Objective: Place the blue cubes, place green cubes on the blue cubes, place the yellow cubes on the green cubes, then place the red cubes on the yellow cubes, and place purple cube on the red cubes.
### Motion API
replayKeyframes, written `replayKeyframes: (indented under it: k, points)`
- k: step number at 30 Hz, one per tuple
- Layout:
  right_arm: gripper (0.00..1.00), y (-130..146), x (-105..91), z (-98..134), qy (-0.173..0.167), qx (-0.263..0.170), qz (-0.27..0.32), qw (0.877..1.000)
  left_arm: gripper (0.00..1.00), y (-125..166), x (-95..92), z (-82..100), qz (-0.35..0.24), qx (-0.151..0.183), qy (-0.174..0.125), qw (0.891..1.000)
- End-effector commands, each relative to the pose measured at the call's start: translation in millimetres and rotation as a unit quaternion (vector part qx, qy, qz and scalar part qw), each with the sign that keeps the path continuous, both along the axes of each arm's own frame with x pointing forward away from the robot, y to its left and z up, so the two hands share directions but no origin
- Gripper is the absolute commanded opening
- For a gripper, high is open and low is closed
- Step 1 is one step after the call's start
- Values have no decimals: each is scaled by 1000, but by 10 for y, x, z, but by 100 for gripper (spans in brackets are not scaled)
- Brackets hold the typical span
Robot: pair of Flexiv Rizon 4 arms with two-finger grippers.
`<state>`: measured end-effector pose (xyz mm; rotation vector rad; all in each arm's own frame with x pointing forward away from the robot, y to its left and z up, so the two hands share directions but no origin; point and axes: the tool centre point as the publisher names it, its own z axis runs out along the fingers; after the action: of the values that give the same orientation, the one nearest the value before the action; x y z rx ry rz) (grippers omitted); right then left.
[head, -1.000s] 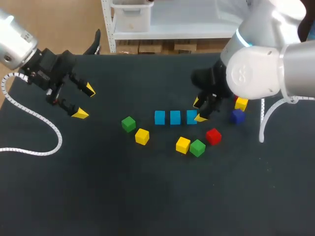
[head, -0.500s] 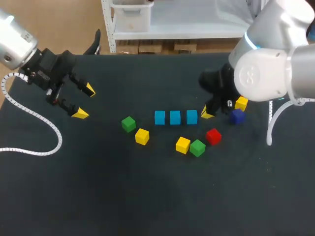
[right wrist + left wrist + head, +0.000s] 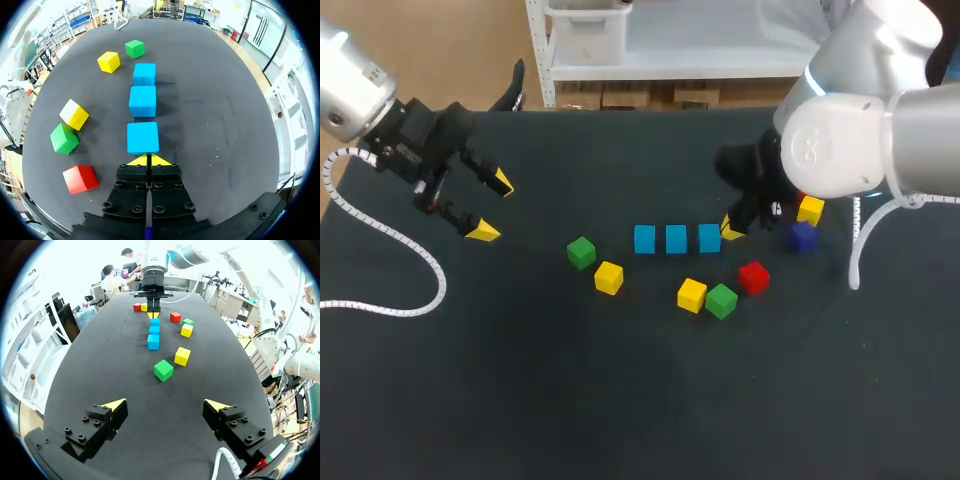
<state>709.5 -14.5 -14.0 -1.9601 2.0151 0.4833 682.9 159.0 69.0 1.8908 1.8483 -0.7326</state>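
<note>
- Probably the cubes are light, rigid, smooth-faced blocks, neither soft nor fragile. A pinch across two opposite flat faces near mid-height should hold one square, while a corner grip would likely let it twist.
- Three blue cubes (image 3: pixel 676 238) lie in a row near the middle of the table (image 3: pixel 620 400), running from 9 to 3 o'clock with narrow gaps between them.
- One green cube (image 3: pixel 581 252) sits at 8 o'clock from the row with all its sides free, so it looks the easier one to take. The other green cube (image 3: pixel 721 300), at 5 o'clock, is right against a yellow cube (image 3: pixel 691 294), which leaves little room for a finger on that face.
- The right gripper (image 3: pixel 730 230) is at the row's 3 o'clock end with its tips pressed together and nothing between them. I cannot tell whether they touch the end cube or stand just beside it.
- The left gripper (image 3: pixel 485 207) hangs well apart at 9 o'clock, its fingers spread and empty.
- Against a second ago, the right gripper has swung out toward 3 o'clock and come back in, ending slightly nearer 3 o'clock. The blue row and the left arm are unchanged.
</note>
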Motion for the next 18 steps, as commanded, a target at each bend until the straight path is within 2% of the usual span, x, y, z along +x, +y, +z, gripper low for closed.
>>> replayKeyframes:
  k: [1, 18]
  points:
    - [0, 18, 38, -1, 4, 2, 3, 1000, 100, 11, -7, -8, -1, -2, -2, 1000]
    - [0, 4, -24, -7, 11, 2, 3, 1000, 100, 11, -7, -8, -1, -2, -2, 1000]
